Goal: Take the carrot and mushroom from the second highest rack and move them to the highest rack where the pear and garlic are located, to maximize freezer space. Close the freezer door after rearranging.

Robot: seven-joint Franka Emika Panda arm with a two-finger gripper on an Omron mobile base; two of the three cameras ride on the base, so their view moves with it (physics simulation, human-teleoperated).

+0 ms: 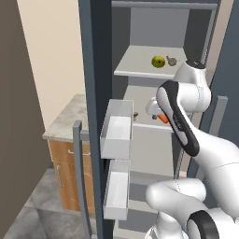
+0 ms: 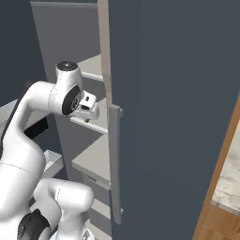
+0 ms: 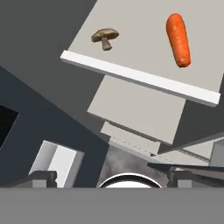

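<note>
An orange carrot (image 3: pixel 178 39) and a brown mushroom (image 3: pixel 105 37) lie apart on the second highest rack (image 3: pixel 140 78), the carrot to the right in the hand view. From the left base they show as carrot (image 1: pixel 163 118) and mushroom (image 1: pixel 136 115), partly behind my hand. My gripper (image 3: pixel 113 178) hovers above that rack's front edge, open, with nothing between its fingertips (image 3: pixel 41 178). The hand (image 1: pixel 152 107) sits just in front of the carrot. On the highest rack (image 1: pixel 135 72) rest a yellow-green pear (image 1: pixel 158 61) and a garlic (image 1: pixel 172 60).
The freezer's left door (image 1: pixel 95 116) stands open with two white bins (image 1: pixel 116 128) and a grey handle (image 1: pixel 77 163). The right door (image 2: pixel 168 117) with its handle (image 2: pixel 115 159) blocks much of the right base view. A wooden cabinet with a stone counter (image 1: pixel 65 116) stands at the left.
</note>
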